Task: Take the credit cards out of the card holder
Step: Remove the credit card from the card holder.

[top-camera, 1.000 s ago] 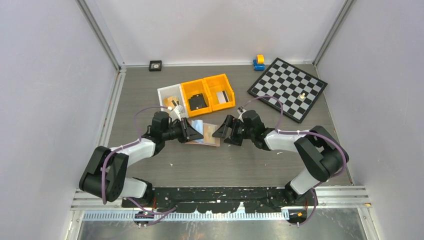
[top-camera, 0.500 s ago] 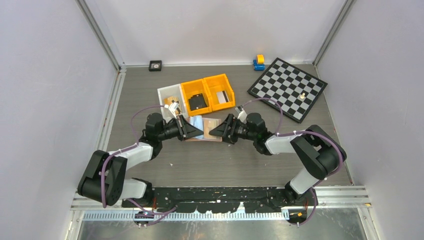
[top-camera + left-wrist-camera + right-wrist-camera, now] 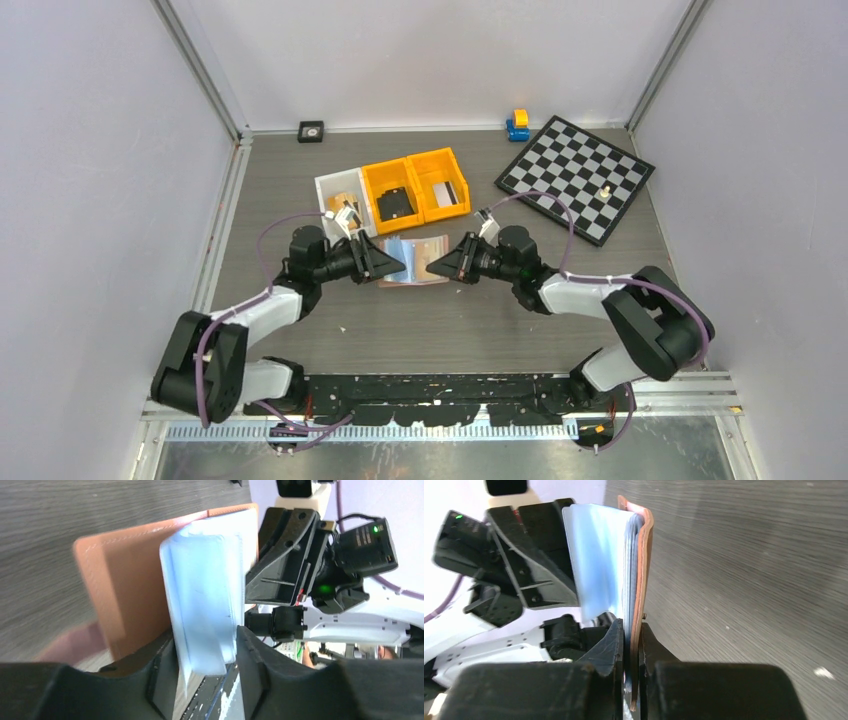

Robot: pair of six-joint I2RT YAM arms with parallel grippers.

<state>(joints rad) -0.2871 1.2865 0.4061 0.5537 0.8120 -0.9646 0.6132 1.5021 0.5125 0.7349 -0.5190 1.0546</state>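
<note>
At table (image 3: 280, 180) ctr, arms (image 3: 270, 305) (image 3: 580, 295) low: R gripper (image 3: 631, 630) pinches card holder (image 3: 125, 580), L gripper (image 3: 207, 635) unclear.

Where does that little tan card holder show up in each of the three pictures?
Top external: card holder mid-picture, just below the orange bins.
Left wrist: card holder, tan cover left of centre.
Right wrist: card holder seen edge-on, centre.
Shared landmark: its clear pockets, visible in all three.

The card holder (image 3: 418, 248) sat mid-tabletop (image 3: 450, 320), with the left gripper (image 3: 388, 264) on its left and the right gripper (image 3: 437, 265) on its right. Just behind it ran a row of three bins (image 3: 411, 187). The chessboard (image 3: 577, 175) lay farther right, a toy car (image 3: 517, 124) behind its left corner.
</note>
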